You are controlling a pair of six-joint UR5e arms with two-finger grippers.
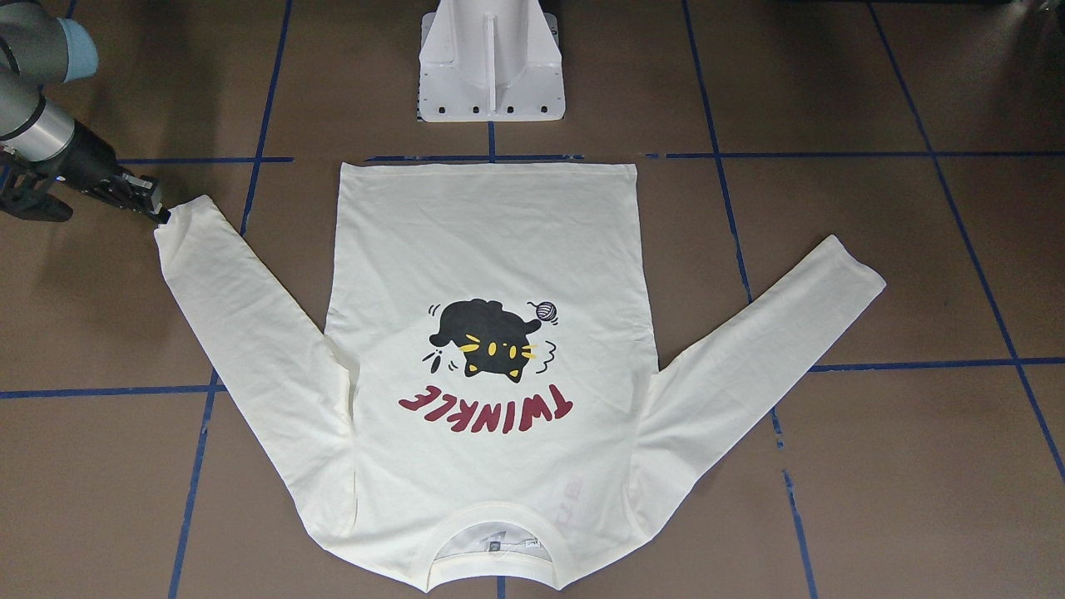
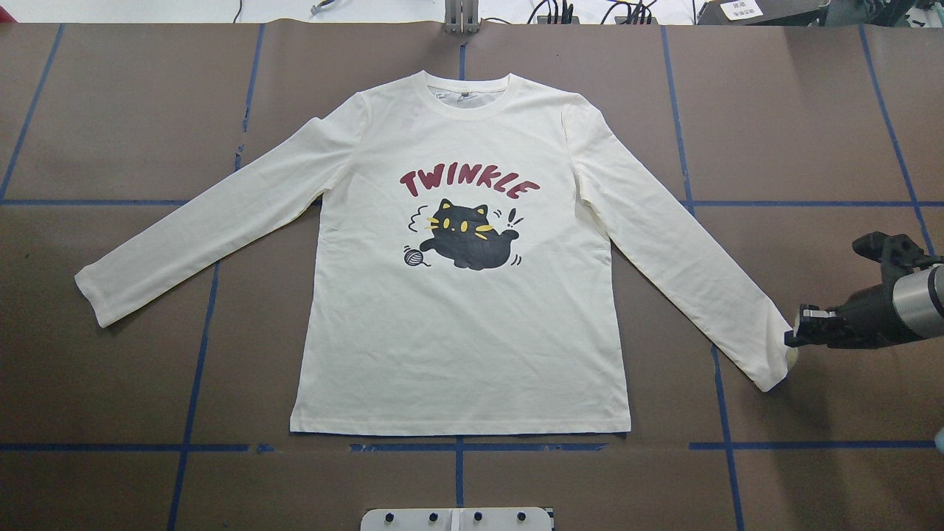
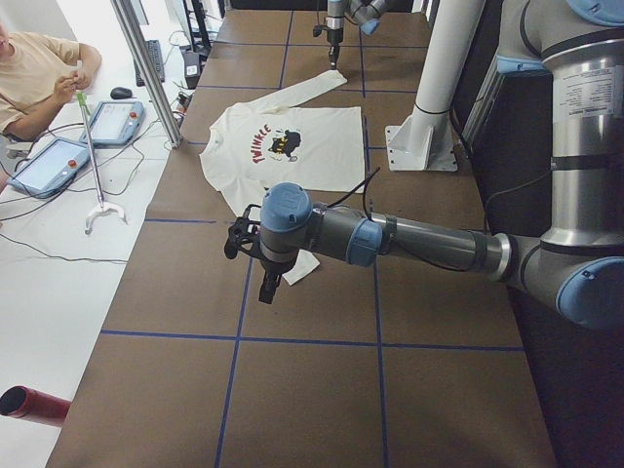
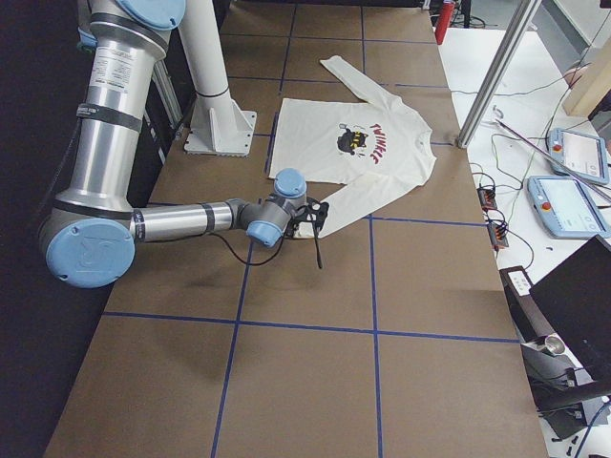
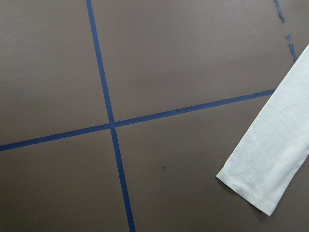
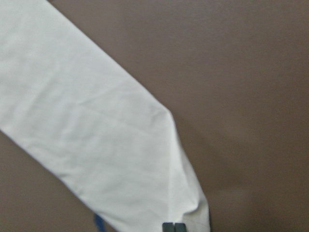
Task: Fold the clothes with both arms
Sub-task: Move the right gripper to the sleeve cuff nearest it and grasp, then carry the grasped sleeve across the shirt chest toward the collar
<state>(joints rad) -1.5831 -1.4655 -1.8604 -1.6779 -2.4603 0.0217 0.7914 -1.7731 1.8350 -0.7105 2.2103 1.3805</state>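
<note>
The cream long-sleeved shirt (image 2: 457, 332) lies flat and face up with both sleeves spread, and the cat print and "TWINKLE" lettering show. It also shows in the front-facing view (image 1: 491, 241). My right gripper (image 2: 790, 339) is low at the cuff of the sleeve on my right. In the right wrist view its fingertips (image 6: 174, 227) are together at the puckered cuff edge. My left gripper (image 3: 269, 285) hangs high beside the other cuff (image 5: 260, 183). It shows only in the exterior left view, so I cannot tell whether it is open or shut.
The white pedestal base (image 1: 491, 75) stands just behind the shirt's hem. Blue tape lines (image 2: 457, 447) grid the brown table. An operator (image 3: 29, 73), tablets and a metal pole (image 3: 146, 68) stand past the table's far long edge.
</note>
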